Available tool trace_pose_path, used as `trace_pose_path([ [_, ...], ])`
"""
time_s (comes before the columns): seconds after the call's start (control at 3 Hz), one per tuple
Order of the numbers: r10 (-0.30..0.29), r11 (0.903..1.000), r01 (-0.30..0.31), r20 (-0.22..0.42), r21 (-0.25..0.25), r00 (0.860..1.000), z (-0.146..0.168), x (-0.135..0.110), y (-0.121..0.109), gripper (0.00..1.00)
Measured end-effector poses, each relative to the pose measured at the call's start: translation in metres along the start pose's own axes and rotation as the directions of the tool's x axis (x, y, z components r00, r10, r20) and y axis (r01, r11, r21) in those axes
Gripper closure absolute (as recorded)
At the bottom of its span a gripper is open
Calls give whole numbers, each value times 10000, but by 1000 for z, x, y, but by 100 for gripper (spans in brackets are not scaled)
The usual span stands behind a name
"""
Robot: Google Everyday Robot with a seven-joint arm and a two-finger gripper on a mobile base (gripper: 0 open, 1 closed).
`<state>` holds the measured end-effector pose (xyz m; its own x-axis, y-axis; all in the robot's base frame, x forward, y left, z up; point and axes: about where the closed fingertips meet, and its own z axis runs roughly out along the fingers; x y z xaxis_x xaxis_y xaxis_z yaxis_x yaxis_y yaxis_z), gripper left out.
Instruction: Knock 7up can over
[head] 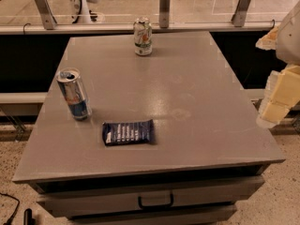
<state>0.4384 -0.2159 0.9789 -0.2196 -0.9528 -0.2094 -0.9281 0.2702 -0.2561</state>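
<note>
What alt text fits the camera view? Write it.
A short 7up can stands upright at the far edge of a grey table; the robot's claw hangs beyond the table's right side, apart from it. A taller blue can stands at the left, a dark packet lies near the front.

Bench (pixel 197 88): smooth grey top with a dull sheen. 7up can (pixel 143 36) and blue-and-silver can (pixel 74 95): glossy metal. Dark wrapper (pixel 128 132): shiny, foil-like plastic. Claw (pixel 274 108), at the right edge beside the bench: matt pale plastic.
</note>
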Motion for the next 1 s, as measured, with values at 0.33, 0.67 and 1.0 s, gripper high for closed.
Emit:
trace_pose_path([
  [0.33, 0, 10000, 0, 1, 2, 10000, 0, 0, 0, 0],
  [0.67, 236, 9990, -255, 520, 367, 9984, 10, -17, -31, 0],
  [1.0, 337, 9962, -442, 1367, 748, 9900, 27, -38, -70, 0],
])
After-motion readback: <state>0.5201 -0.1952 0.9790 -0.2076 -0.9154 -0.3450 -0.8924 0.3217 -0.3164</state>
